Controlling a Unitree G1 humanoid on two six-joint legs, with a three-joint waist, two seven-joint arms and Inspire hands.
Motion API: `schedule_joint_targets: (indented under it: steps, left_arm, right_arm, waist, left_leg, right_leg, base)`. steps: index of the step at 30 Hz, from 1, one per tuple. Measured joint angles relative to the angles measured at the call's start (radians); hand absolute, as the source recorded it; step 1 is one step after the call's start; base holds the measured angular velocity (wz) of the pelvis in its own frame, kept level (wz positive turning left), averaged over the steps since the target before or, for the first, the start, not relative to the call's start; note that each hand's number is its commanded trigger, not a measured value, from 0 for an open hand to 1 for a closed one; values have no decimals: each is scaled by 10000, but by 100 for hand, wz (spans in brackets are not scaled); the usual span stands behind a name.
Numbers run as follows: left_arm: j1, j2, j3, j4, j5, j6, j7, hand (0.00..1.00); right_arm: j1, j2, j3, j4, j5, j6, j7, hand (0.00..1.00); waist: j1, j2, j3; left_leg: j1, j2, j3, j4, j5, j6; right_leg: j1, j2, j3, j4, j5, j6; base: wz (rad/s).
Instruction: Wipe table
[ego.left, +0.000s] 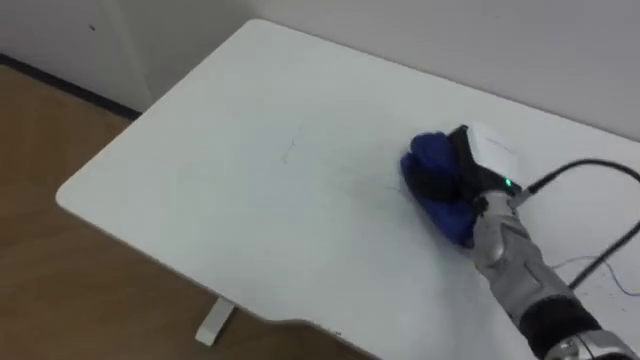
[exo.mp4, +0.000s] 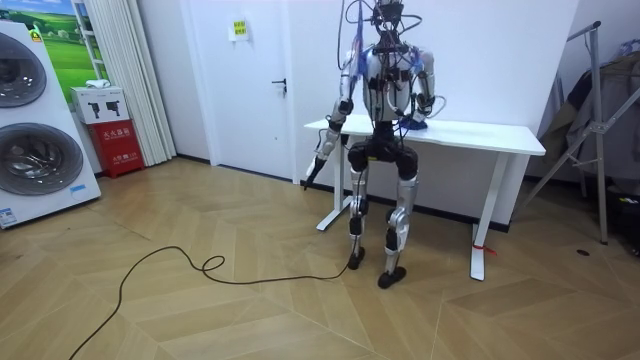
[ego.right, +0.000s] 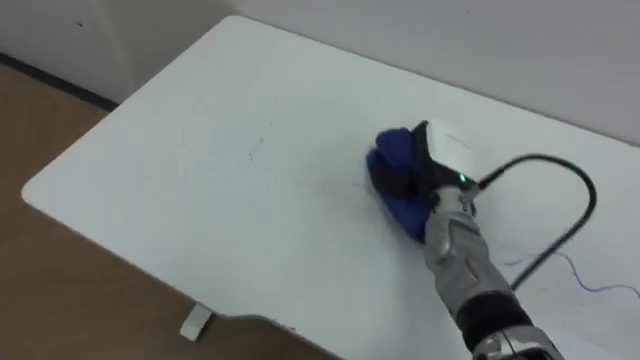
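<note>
- On the white desk (ego.left: 250, 200), right of its middle and toward the far edge, lies a bunched blue cloth (ego.left: 432, 155).
- Over that cloth sits the right hand (ego.left: 462, 172), its arm coming in from the lower right. Its dark fingers (ego.left: 436, 182) are bent down into the folds and grip it, and blue shows both beyond them and on their near side.
- Left of the cloth the desk top is bare white except for a faint thin mark (ego.left: 288, 150) near the middle.
- Below the near edge a white desk foot (ego.left: 213, 322) stands on the wooden floor (ego.left: 40, 150).
- Seen from the room, the robot stands upright on both legs at the desk's long side, facing it and the wall, near the end at the room view's left.
- Its left hand (exo.mp4: 321, 152) hangs low beside that end of the desk. I cannot tell how its fingers are set.
- Farther to the room view's left are a closed white door (exo.mp4: 250, 90) and two stacked washing machines (exo.mp4: 30, 130).
</note>
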Motion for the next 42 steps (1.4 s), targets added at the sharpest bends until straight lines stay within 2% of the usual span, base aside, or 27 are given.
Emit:
schedule_joint_targets:
  steps: [2,4,5,6,10,13,15,17,18,19,20,22,23,24,26,27,28,29,30,31,32,33,34,35,37,38,42]
  left_arm:
    - [69,60,521,18,84,-24,11,0]
    - [55,147,588,-70,87,-109,18,0]
    - [-11,167,805,-99,307,-249,18,0]
    - [-62,184,943,-102,455,-319,21,0]
    - [-355,362,962,-651,449,-542,193,0]
    - [-738,359,406,-648,409,-672,438,0]
    - [-1037,335,46,-454,288,-816,479,0]
    - [-1703,396,-335,487,344,-1027,625,0]
    - [-1847,421,-342,734,337,-1069,621,0]
    - [-2183,489,-369,1116,266,-1095,607,0]
    - [-2425,558,-459,1358,284,-1118,584,0]
    - [-2868,725,-849,1484,243,-1176,502,0]
    - [-2933,865,-1046,1335,253,-1154,416,0]
    - [-2883,946,-1121,1238,264,-1123,398,0]
    - [-2743,1242,-1147,1201,256,-816,202,0]
    - [-2672,1297,-1069,1187,262,-761,166,0]
    - [-2422,1382,-750,1069,267,-655,127,0]
    - [-2080,1470,-418,984,286,-624,33,0]
    - [-1925,1516,-293,924,286,-621,-24,0]
    - [-1500,1517,-99,771,262,-627,-23,0]
    - [-1063,1409,-104,548,266,-645,-85,0]
    - [-843,1335,-93,428,282,-636,-115,0]
    - [-475,1123,-85,314,282,-636,-182,0]
    - [-264,885,7,272,360,-654,-234,0]
    - [-184,662,197,157,350,-800,-246,0]
    - [-164,652,143,165,340,-955,-252,0]
    - [-228,467,-153,152,239,-1060,-255,0]
  right_arm:
    - [987,-27,-1199,10,131,-529,-324,100]
    - [1620,-68,-1864,46,457,-632,-634,100]
    - [1990,-202,-2315,144,542,-741,-779,100]
    - [2127,-280,-2559,249,552,-785,-825,100]
    - [2873,-711,-3289,734,1148,-743,-1060,100]
    - [2657,-657,-3307,689,1182,-223,-1115,100]
    - [2146,-382,-3206,553,1149,648,-1156,100]
    - [937,2,-2059,379,795,1955,-982,100]
    - [510,142,-1525,244,619,2193,-788,100]
    - [-497,423,-419,143,328,2280,-431,100]
    - [-1622,763,452,132,-12,2236,-69,100]
    - [-3065,904,1102,146,-604,1891,301,100]
    - [-3732,888,1193,102,-819,1614,421,100]
    - [-3978,870,1192,79,-933,1559,420,100]
    - [-4138,537,1183,79,-994,1371,411,100]
    - [-3925,412,1151,24,-997,1285,414,100]
    - [-3334,296,860,-32,-1166,1090,414,100]
    - [-2599,145,604,3,-1388,968,424,100]
    - [-2180,49,447,0,-1508,934,431,100]
    - [-1219,-256,64,121,-1687,843,433,100]
    - [22,-681,-617,46,-1310,580,378,100]
    - [624,-796,-969,-247,-1178,534,207,100]
    - [1403,-1124,-1585,-422,-965,516,74,100]
    - [1792,-1335,-2155,-400,-897,558,100,100]
    - [1984,-1397,-2689,-346,-895,592,226,100]
    - [1975,-1429,-2672,-347,-826,562,336,100]
    - [1232,-1269,-1948,-526,-786,995,561,100]
  waist:
    - [-729,-25,-18]
    - [-1069,-37,-106]
    - [-1191,-82,-208]
    - [-1228,-87,-227]
    - [-1564,46,-290]
    - [-1501,286,-280]
    - [-1083,380,-251]
    - [2,459,-236]
    - [267,455,-231]
    - [547,430,-207]
    - [926,355,-103]
    - [1449,205,130]
    - [1577,63,75]
    - [1586,2,58]
    - [1560,-89,60]
    - [1528,-122,52]
    - [1388,-203,70]
    - [1070,-219,76]
    - [922,-281,81]
    - [568,-260,34]
    - [294,-109,-89]
    - [106,-91,-141]
    - [-307,-61,-178]
    - [-576,-64,-159]
    - [-971,9,-151]
    - [-1028,110,-146]
    - [-572,393,-122]
  left_leg:
    - [285,-168,-13,-87,-63,96]
    - [462,-222,29,-107,-125,167]
    - [482,-231,150,-105,-180,220]
    - [489,-235,189,-91,-200,244]
    - [483,-165,271,546,-668,435]
    - [405,30,425,1202,-1044,584]
    - [236,288,769,1425,-1120,614]
    - [17,868,1493,1676,-1260,385]
    - [-106,1039,1664,1779,-1310,304]
    - [-413,1376,1788,1987,-1338,141]
    - [-768,1607,1771,2155,-1339,-38]
    - [-1316,1837,1472,2322,-1261,-258]
    - [-1756,1922,1014,2378,-1141,-465]
    - [-1921,1995,809,2379,-1084,-562]
    - [-2148,2215,-46,2331,-822,-1084]
    - [-2110,2270,-193,2286,-776,-1233]
    - [-1891,2493,-377,2134,-700,-1550]
    - [-1668,2887,-316,2067,-619,-1899]
    - [-1590,3065,-207,2028,-550,-2079]
    - [-1421,3436,-99,1893,-385,-2456]
    - [-1291,3937,33,1582,-80,-2520]
    - [-1275,4072,215,1394,113,-2242]
    - [-1153,4073,829,1297,382,-2014]
    - [-958,3973,1382,1321,376,-2014]
    - [-934,3576,1506,1648,354,-1979]
    - [-879,3400,1534,1794,265,-1841]
    - [-425,2975,1601,1605,-171,-1617]
  right_leg:
    - [408,-141,-195,-2,-114,188]
    - [564,-209,-236,22,-108,213]
    - [548,-252,-195,48,-106,228]
    - [539,-273,-163,82,-95,248]
    - [519,-483,-182,883,-134,355]
    - [364,-734,-199,1781,-153,384]
    - [-390,-1050,198,3169,-227,367]
    - [-1165,-1663,439,4385,-542,297]
    - [-1315,-1793,490,4413,-578,347]
    - [-1464,-1993,459,4063,-590,372]
    - [-1518,-2172,534,3575,-562,410]
    - [-1546,-2414,541,2749,-411,508]
    - [-1546,-2407,546,2103,-138,561]
    - [-1536,-2382,535,1800,26,577]
    - [-1488,-2352,546,950,612,583]
    - [-1454,-2305,542,746,775,602]
    - [-1389,-2137,540,500,1071,605]
    - [-1377,-1828,505,508,1294,583]
    - [-1434,-1670,427,586,1520,547]
    - [-1499,-1341,232,962,1084,1018]
    - [-1551,-977,32,1405,501,626]
    - [-1588,-897,-86,1523,257,505]
    - [-1624,-857,-189,1747,37,429]
    - [-1543,-823,-279,1753,-65,322]
    - [-1441,-706,-291,1674,-192,142]
    - [-1321,-452,-247,1489,-175,16]
    - [-1422,-117,465,1440,-237,-178]
  base:
    - [39]
    - [5]
    - [-17]
    - [-21]
    - [-12]
    - [-22]
    - [-55]
    - [-120]
    - [-114]
    - [-68]
    - [-40]
    - [26]
    - [77]
    - [107]
    - [104]
    - [87]
    - [77]
    - [72]
    - [65]
    - [52]
    - [49]
    - [38]
    - [25]
    - [16]
    - [-1]
    - [-14]
    - [-61]
